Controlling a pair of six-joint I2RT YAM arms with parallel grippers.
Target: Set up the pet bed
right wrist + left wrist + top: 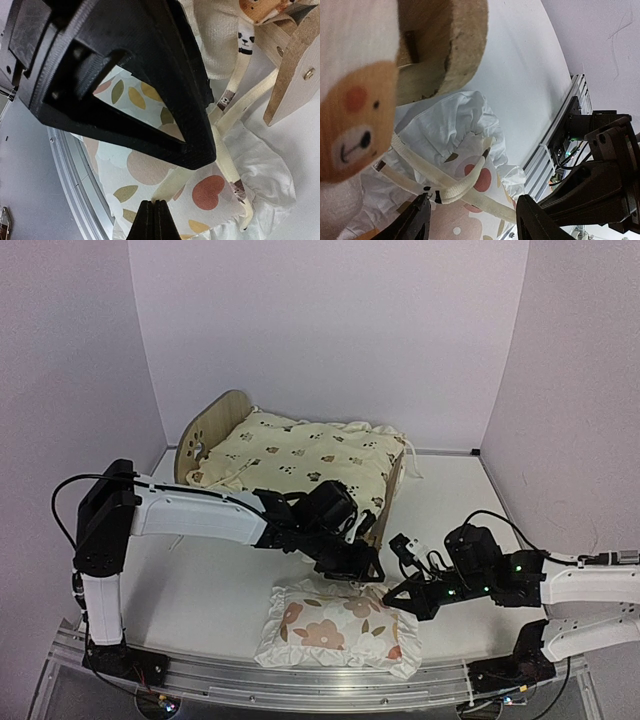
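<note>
The pet bed (210, 430) stands at the back, its light-wood headboard on the left, its footboard (392, 485) on the right. The cream animal-print cushion (300, 455) lies on it and hides the base. Its tie strings (465, 182) hang off the foot end onto the white flowered pillow (335, 625), which lies on the table in front. My left gripper (362, 565) is open just above the pillow's far edge, and in the left wrist view (472, 220) it straddles the strings. My right gripper (398, 598) is shut over the pillow's right corner, with a string (227, 160) held between its fingers.
An aluminium rail (300, 680) runs along the near table edge, close to the pillow. White walls close in the left, back and right. The right arm's base and cables (600, 170) sit near the pillow. The wooden footboard (295, 75) is right beside both grippers.
</note>
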